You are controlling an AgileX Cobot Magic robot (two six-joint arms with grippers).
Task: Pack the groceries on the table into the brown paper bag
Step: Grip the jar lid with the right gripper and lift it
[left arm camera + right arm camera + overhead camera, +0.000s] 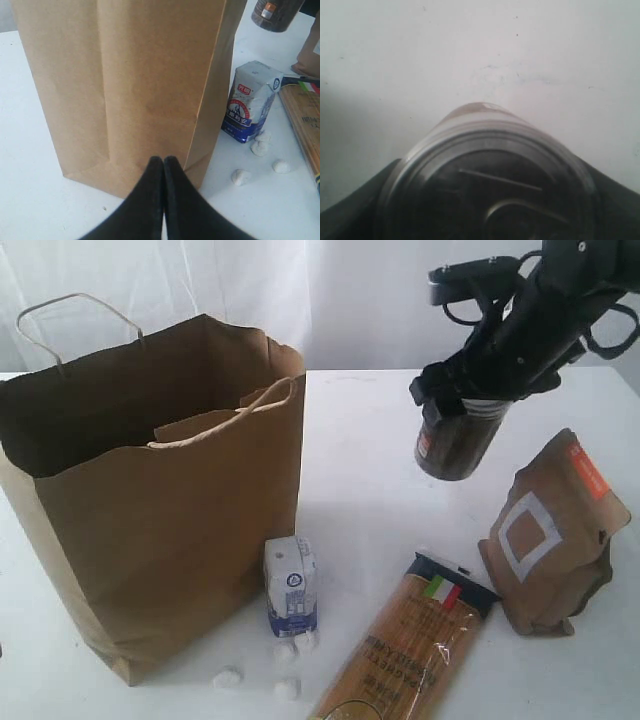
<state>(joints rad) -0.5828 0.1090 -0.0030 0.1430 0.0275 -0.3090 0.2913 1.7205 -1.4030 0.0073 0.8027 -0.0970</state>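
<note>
You see matt, creased kraft paper on the bag (170, 510), a smooth white surface (370, 440), glossy film on the spaghetti packet (410, 650), and perhaps a shiny metal lid (490, 185) on the can (460, 445).

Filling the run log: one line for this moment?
right gripper: holding dark can aloft | left gripper: shut, empty, near paper bag

Soft, even light; close views blurred.
The white counter (370, 460) was bright, nearly washed out; the brown paper bag (150, 500) cast only a faint shadow. In the right wrist view the dark silver-lidded can (490, 180) was out of focus.
</note>
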